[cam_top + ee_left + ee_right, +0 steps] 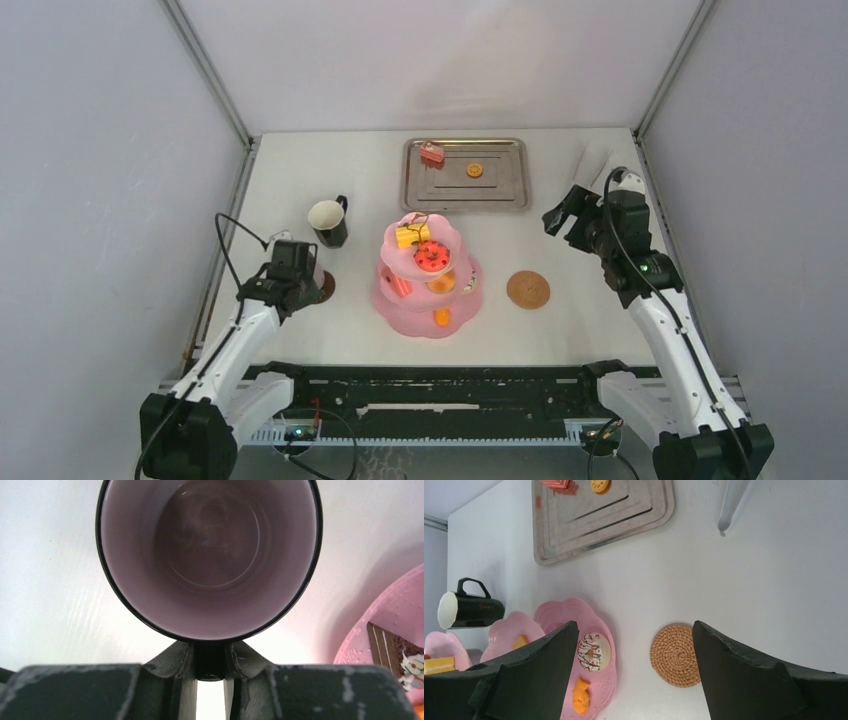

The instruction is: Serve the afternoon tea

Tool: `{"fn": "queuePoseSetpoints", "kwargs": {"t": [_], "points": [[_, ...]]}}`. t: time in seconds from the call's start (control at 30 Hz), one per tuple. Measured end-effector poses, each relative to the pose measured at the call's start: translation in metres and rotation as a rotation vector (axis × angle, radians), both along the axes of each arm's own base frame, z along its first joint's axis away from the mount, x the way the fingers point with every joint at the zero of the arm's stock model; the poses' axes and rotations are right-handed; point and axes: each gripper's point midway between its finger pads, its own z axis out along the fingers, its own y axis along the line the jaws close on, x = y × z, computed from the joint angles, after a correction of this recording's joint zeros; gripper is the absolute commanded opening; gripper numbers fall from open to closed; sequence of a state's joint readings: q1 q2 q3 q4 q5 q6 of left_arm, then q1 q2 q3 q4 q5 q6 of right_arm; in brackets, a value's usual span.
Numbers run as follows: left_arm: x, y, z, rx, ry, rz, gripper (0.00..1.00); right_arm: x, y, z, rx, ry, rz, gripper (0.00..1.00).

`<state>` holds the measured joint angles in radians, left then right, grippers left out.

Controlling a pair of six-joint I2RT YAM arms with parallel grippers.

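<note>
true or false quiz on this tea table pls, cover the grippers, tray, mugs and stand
1. The right gripper is open and empty. True.
2. The steel tray is bare. False: a pink cake slice and an orange biscuit lie on it.
3. The black mug stands on the tan coaster. False: that coaster is bare; the mug stands on the table left of the pink stand.
4. A yellow cake sits on the stand's top tier. True.
5. The left gripper is wide open. False: its fingers pinch a mauve-lined mug.
</note>
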<state>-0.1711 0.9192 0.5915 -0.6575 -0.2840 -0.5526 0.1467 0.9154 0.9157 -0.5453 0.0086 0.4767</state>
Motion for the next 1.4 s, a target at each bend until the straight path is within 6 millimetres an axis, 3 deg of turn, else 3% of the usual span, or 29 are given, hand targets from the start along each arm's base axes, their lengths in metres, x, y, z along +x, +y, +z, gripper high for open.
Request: {"fn": "queuePoseSetpoints", "kwargs": {"t": [0.13,0.33,0.87,1.03,1.2,1.3,1.4], "points": [[0.005,-0.002,-0.011,-0.015,0.007,0.018,0.00,-0.009,-0.002,-0.002,-0.004,-0.002,0.001,0.91],[0.012,-0.005,-0.008,-0.030,-0.025,0.024,0.00,-0.017,-0.004,-0.001,-0.006,-0.017,-0.001,0.91],[0.005,-0.017,-0.020,-0.024,0.043,-0.033,0.00,-0.020,-0.005,-0.005,-0.010,-0.005,-0.003,0.90],[0.005,-0.015,-0.020,-0.004,0.066,-0.026,0.32,-0.020,-0.005,-0.005,-0.013,-0.006,0.000,0.90],[0.005,-0.014,-0.013,0.018,0.087,-0.015,0.58,-0.020,-0.005,-0.005,-0.018,-0.006,0.004,0.90],[0.004,-0.015,-0.004,0.018,0.076,-0.012,0.70,-0.020,-0.004,-0.005,-0.018,-0.006,0.006,0.91],[0.005,-0.014,0.012,0.018,0.051,-0.011,0.74,-0.020,-0.005,-0.005,-0.018,-0.007,0.005,0.90]]}}
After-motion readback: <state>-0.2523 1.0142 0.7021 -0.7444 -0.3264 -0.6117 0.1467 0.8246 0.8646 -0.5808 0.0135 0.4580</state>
